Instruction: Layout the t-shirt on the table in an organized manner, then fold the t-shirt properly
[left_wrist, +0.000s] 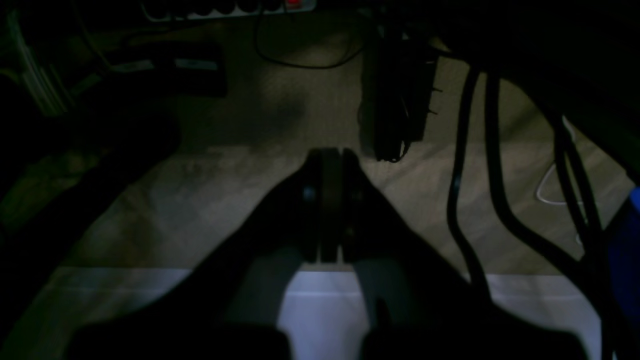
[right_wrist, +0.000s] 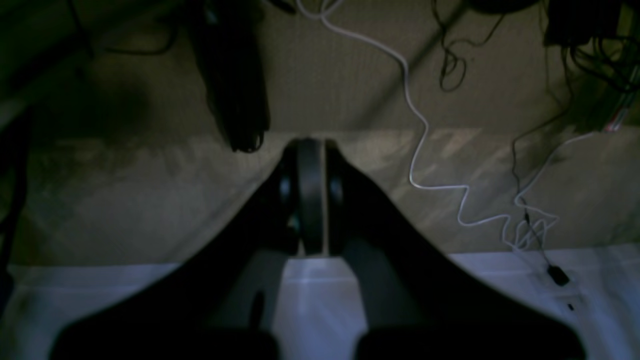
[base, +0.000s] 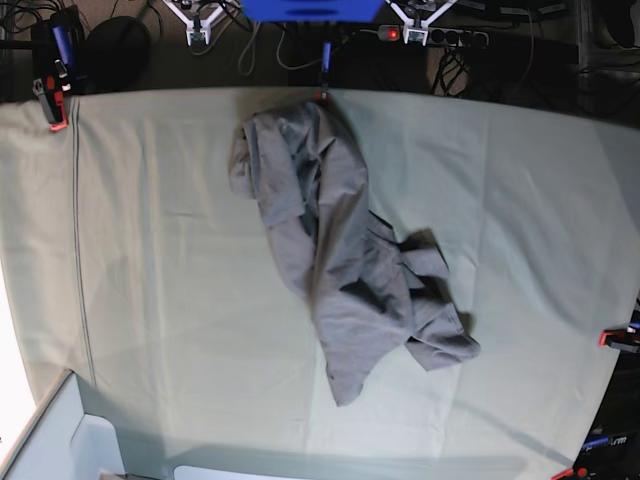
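The grey t-shirt (base: 340, 270) lies crumpled in a long bunched heap across the middle of the table (base: 150, 250), running from the far edge toward the near right. Both grippers show at the top edge of the base view. In the left wrist view, my left gripper (left_wrist: 330, 152) is shut with nothing between its fingers, pointing at a dim carpeted floor. My right gripper (right_wrist: 312, 145) is likewise shut and empty over the dark floor. The t-shirt appears in neither wrist view.
Red clamps (base: 55, 120) (base: 615, 338) grip the pale green cloth at the table edges. A pale box (base: 50, 440) stands at the near left corner. Black cables (left_wrist: 480, 190) and a white cable (right_wrist: 420, 150) trail over the floor.
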